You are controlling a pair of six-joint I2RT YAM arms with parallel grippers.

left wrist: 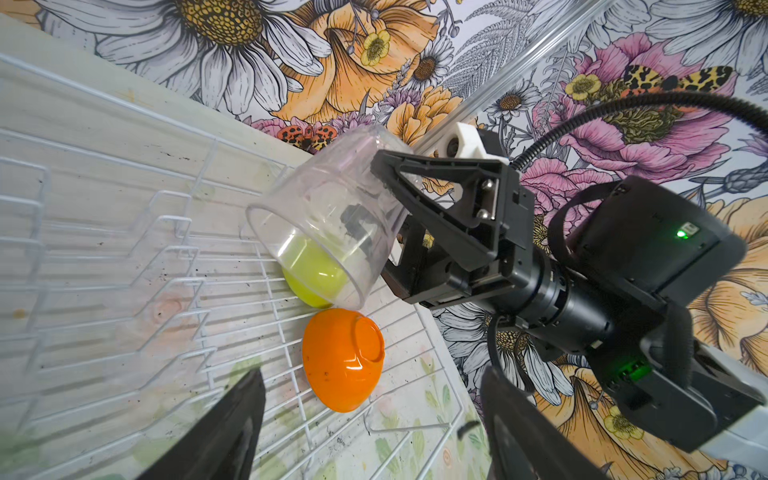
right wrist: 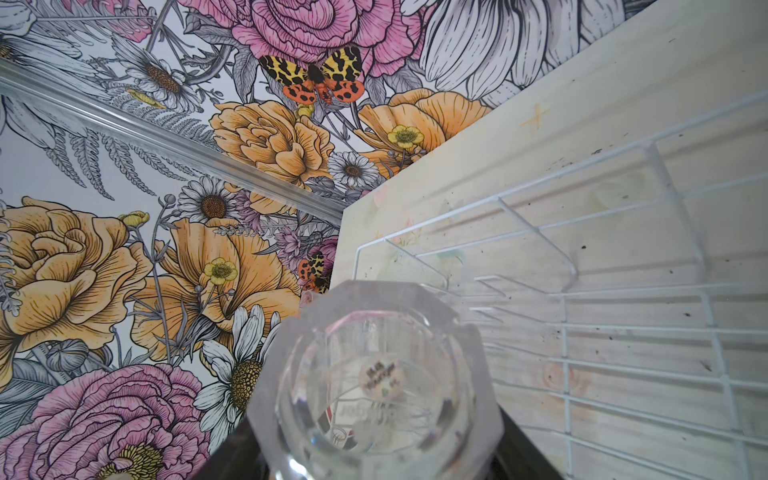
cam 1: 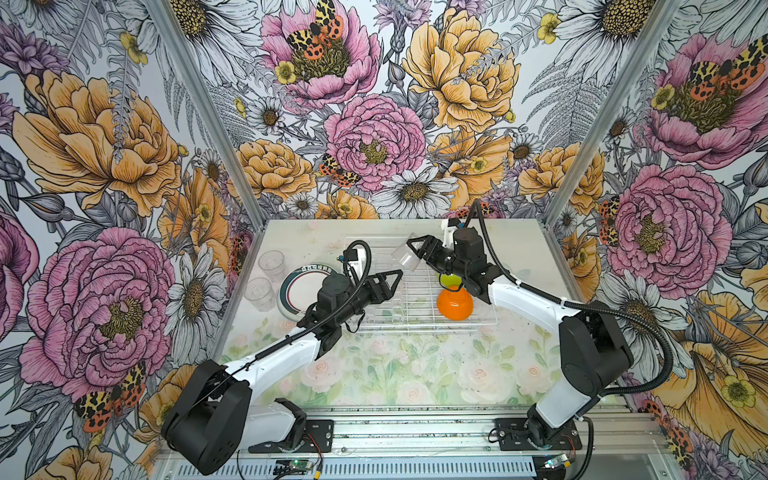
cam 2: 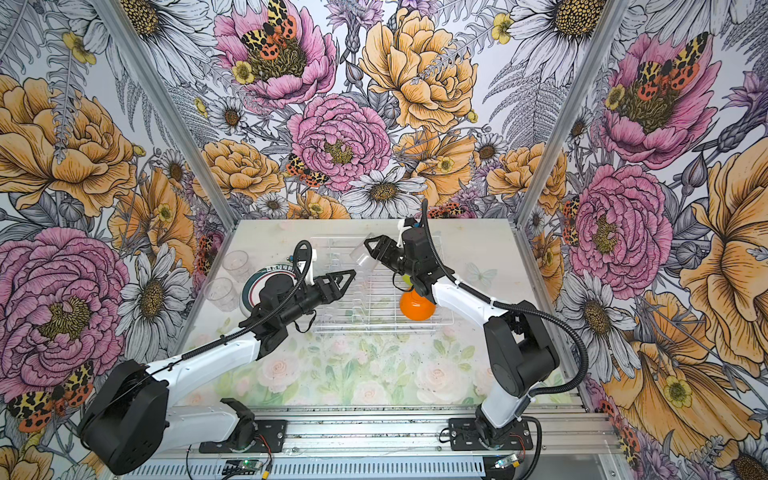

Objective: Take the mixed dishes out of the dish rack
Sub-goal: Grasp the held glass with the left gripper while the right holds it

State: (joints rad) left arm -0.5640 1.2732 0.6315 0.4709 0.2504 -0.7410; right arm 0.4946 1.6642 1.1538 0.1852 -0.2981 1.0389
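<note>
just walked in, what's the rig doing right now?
Unloading the dish rack, partway. The right gripper holds a clear cup above the rack. The left gripper is open and empty over the rack's left side. An orange bowl and a green bowl are still in the rack; two cups and plates sit on the table beside it.

Bright, even light; wrist-view edges warped

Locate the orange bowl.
In both top views the orange bowl lies upside down in the front right corner of the dish rack, beside the lime-green bowl. The right claw, gripping a clear tumbler, is farther back.
</note>
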